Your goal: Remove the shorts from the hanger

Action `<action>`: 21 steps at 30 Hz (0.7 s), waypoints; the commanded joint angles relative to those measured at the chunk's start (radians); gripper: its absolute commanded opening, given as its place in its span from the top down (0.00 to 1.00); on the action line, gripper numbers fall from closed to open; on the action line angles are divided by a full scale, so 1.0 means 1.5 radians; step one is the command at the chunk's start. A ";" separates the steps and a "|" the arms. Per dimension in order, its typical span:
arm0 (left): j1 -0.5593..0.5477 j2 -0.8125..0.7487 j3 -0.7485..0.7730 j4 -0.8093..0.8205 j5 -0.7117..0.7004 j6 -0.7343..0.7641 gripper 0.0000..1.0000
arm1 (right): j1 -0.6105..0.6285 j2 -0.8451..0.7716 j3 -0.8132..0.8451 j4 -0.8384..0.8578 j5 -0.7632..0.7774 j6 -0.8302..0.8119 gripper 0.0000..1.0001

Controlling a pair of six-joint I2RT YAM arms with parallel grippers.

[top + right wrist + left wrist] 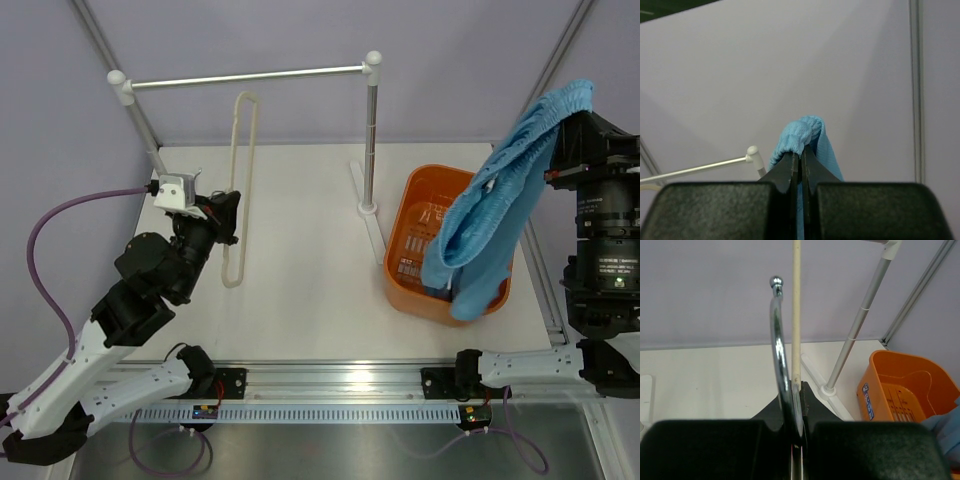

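Note:
The light-blue shorts (490,205) hang free from my right gripper (562,128), high at the right, and their lower end droops over the orange basket. In the right wrist view the jaws (801,159) are shut on a bunched fold of the shorts (802,131). The cream hanger (243,150) is bare and stands edge-on at the left of the table. My left gripper (224,212) is shut on it. In the left wrist view the metal hook (777,335) and a cream bar of the hanger (796,315) both rise out of the closed jaws (797,390).
A silver rail (250,77) on a post (371,130) spans the back of the table, its base to the left of the orange basket (422,185). The basket also shows in the left wrist view (890,385). Frame struts run along both sides.

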 commanded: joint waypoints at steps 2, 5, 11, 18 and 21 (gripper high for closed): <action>0.000 -0.008 0.011 0.013 0.014 -0.014 1.00 | -0.148 0.030 0.061 -0.256 -0.062 0.226 1.00; 0.000 -0.008 0.012 0.011 0.017 -0.017 1.00 | -0.255 0.061 0.075 -0.401 -0.109 0.380 1.00; 0.000 -0.008 0.013 -0.003 0.019 -0.014 1.00 | -0.581 0.105 0.049 -0.640 -0.289 0.700 1.00; 0.000 -0.013 0.002 -0.007 0.018 -0.007 1.00 | -0.730 0.139 0.045 -0.811 -0.385 0.918 1.00; 0.000 -0.015 -0.004 -0.008 0.021 -0.011 1.00 | -0.731 0.117 -0.036 -0.820 -0.401 0.974 1.00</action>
